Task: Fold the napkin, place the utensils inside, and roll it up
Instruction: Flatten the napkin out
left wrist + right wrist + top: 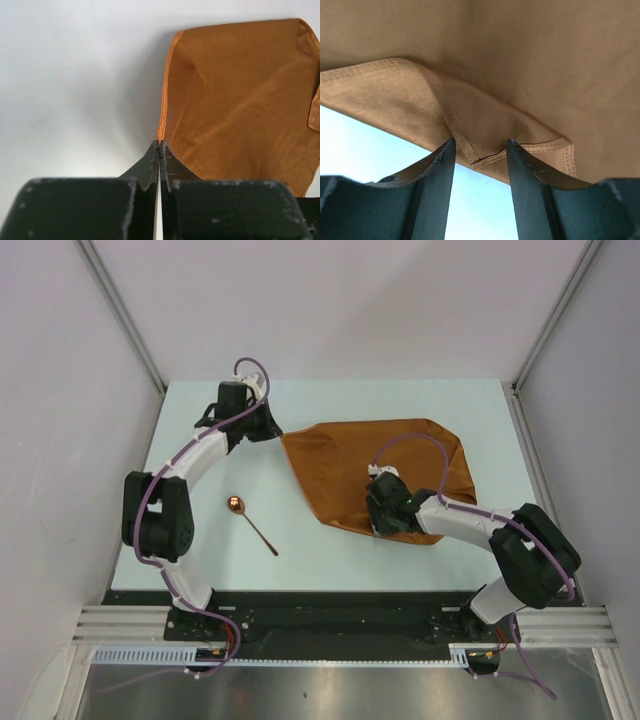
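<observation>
**Napkin pinched at one corner, second corner not yet taken**

From above, the rust-brown napkin (400,465) lies on the right half of the bench (330,550). The left end effector (268,430) sits at its left corner and the right end effector (385,520) is over its near edge. The spoon (250,523) lies well apart to the left.

At the left wrist, the left end effector (159,146) is clenched. Its tips meet on the hemmed corner of the napkin (240,100), apparently pinching it.

At the right wrist, the right end effector (479,150) is released, and its fingers (437,185) straddle a turned-over hem corner of the napkin (520,60).

The left hold looks thin, so a pull could slip the corner free. The right may close on one layer only or miss the hem. Uneven tension between the two would then skew the fold.
</observation>
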Controlling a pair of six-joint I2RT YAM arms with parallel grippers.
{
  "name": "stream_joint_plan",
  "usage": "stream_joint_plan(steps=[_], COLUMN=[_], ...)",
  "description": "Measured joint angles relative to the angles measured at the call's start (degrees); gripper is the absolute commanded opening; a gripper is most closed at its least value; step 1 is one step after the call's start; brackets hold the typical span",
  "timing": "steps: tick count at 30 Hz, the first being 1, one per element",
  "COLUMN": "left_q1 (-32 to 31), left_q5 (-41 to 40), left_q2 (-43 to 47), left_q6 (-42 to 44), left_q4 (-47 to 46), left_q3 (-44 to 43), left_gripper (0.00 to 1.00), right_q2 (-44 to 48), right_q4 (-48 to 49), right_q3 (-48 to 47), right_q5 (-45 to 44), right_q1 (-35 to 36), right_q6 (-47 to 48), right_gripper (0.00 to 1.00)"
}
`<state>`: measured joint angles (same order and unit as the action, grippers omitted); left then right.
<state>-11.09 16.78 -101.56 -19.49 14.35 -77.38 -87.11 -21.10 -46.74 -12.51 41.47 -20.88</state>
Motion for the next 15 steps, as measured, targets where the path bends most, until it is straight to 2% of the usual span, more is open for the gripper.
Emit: stream_joint_plan(steps=[4,10,15], left_q1=[0.1,0.2,0.3], left_q5=[0.0,0.0,0.2], left_q2=[0.0,0.0,0.0], left_q6=[0.0,0.0,0.0], left_q4=[0.0,0.0,0.0], left_q3=[0.0,0.0,0.0], left_gripper=[0.0,0.0,0.0], right_q2=[-1.2,-1.5,-1.6], right_q4=[0.0,0.0,-0.4], right_q3=[0.0,0.0,-0.1], right_q5=[-0.1,-0.3,-0.3], right_q1=[0.0,-0.3,-0.5], right_q6=[-0.3,-1.0,-1.1], right_gripper=[0.43,0.23,0.13])
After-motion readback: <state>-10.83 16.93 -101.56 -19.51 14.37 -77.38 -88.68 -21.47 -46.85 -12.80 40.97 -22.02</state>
